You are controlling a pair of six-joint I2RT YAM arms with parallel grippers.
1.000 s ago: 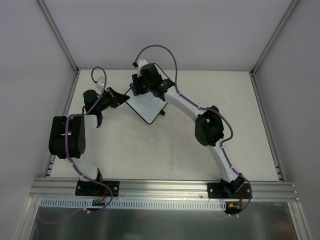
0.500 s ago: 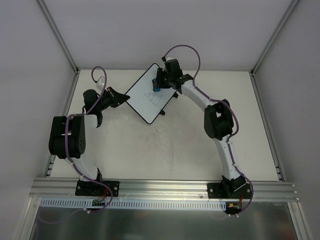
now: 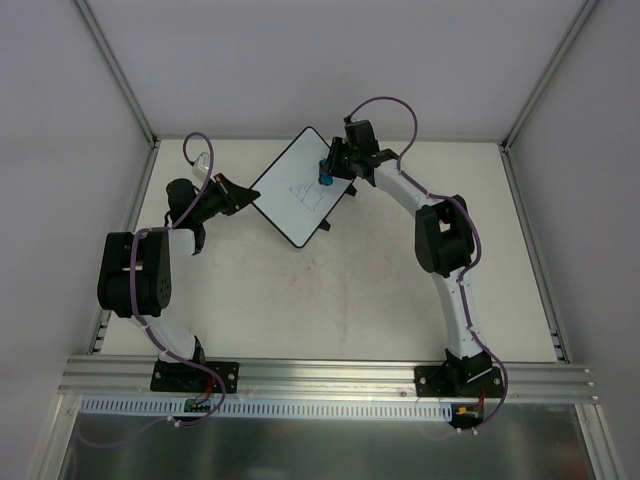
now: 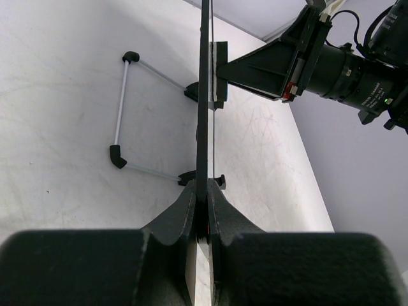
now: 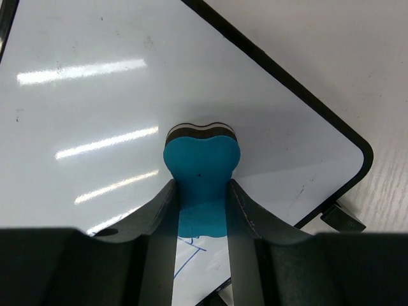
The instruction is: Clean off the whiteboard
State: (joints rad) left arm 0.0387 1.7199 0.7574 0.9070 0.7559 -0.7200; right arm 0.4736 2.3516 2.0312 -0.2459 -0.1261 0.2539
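The whiteboard is a small white board with a thin black rim, tilted at the back of the table, with thin blue scribbles near its middle. My left gripper is shut on its left edge; in the left wrist view the board shows edge-on between the jaws. My right gripper is shut on a blue eraser block whose dark felt face presses against the board surface near its right corner. A blue line shows below the eraser.
A wire stand with black end caps is fixed to the underside of the board. White walls close in the back and sides. The right arm arches across the right half of the table.
My right gripper with the eraser has moved from the board's left upper part across to its right side. The left gripper and the board have stayed where they were.
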